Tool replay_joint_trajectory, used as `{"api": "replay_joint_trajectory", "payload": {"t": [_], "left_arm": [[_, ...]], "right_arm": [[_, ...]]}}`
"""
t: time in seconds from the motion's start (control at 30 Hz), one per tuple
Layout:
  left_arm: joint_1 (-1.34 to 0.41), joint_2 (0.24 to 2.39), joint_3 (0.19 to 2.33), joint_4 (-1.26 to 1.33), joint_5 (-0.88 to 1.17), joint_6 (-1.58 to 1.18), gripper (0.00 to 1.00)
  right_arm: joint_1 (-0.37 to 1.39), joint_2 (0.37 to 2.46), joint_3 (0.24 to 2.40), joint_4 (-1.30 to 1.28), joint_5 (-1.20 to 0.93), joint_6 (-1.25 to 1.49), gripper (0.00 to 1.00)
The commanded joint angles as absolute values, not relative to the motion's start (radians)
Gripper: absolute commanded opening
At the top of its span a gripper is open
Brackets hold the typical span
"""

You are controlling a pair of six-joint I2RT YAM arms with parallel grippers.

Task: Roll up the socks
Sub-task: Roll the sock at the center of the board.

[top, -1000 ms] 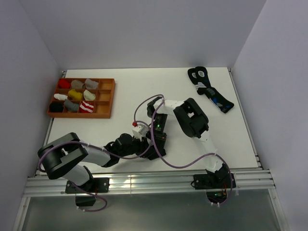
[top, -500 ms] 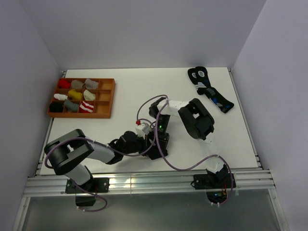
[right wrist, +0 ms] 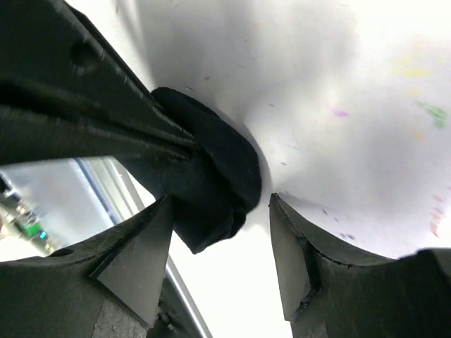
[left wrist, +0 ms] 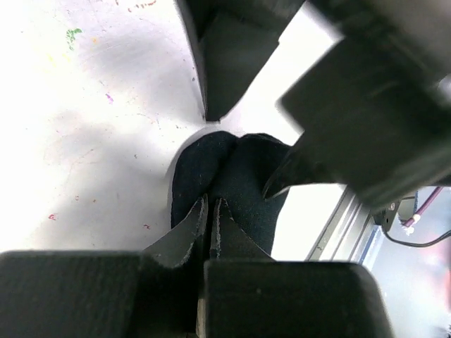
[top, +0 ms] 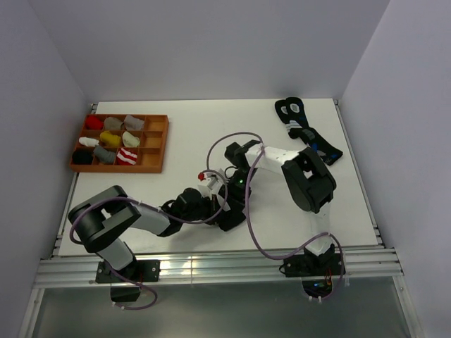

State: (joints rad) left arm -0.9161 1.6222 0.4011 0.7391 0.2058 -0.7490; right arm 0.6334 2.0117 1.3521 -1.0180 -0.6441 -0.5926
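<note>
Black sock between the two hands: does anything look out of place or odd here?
Nothing damaged or spilled. The black sock is a bunched lump pinched by the left hand; the right hand stands open around it.

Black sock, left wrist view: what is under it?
White table shows around the black sock. The left gripper, shut on it, covers its near end; anything beneath the fabric is hidden.

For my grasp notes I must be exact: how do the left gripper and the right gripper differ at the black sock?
The left gripper is shut, pinching the black sock. The right gripper is open, its fingers standing on either side of the sock. The left gripper holds fabric, while the right gripper holds nothing. Both have dark fingers, and they meet at the same sock from opposing sides.
</note>
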Motion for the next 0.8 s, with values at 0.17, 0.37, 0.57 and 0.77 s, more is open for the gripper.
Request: {"api": "replay_joint_trajectory", "payload": {"t": [0.17,0.37,0.57,0.77], "left_arm": [[-0.881,1.678,0.411,0.568,0.227,-0.729,0.00],[-0.877,1.703,0.436,0.557,0.241,-0.729,0.00],[-0.870,1.726,0.442,0.561,0.258,-0.732,0.00],[-0.859,1.752,0.449,0.568,0.294,-0.738,0.00]], "right_arm": [[0.552,1.869,1.263,-0.855,-0.614,-0.632,0.64],[0.514,1.754,1.200,-0.870,-0.689,-0.699,0.65],[0.477,1.600,1.100,-0.827,-0.692,-0.782,0.67],[0.469,1.436,0.933,-0.703,-0.658,-0.864,0.66]]}}
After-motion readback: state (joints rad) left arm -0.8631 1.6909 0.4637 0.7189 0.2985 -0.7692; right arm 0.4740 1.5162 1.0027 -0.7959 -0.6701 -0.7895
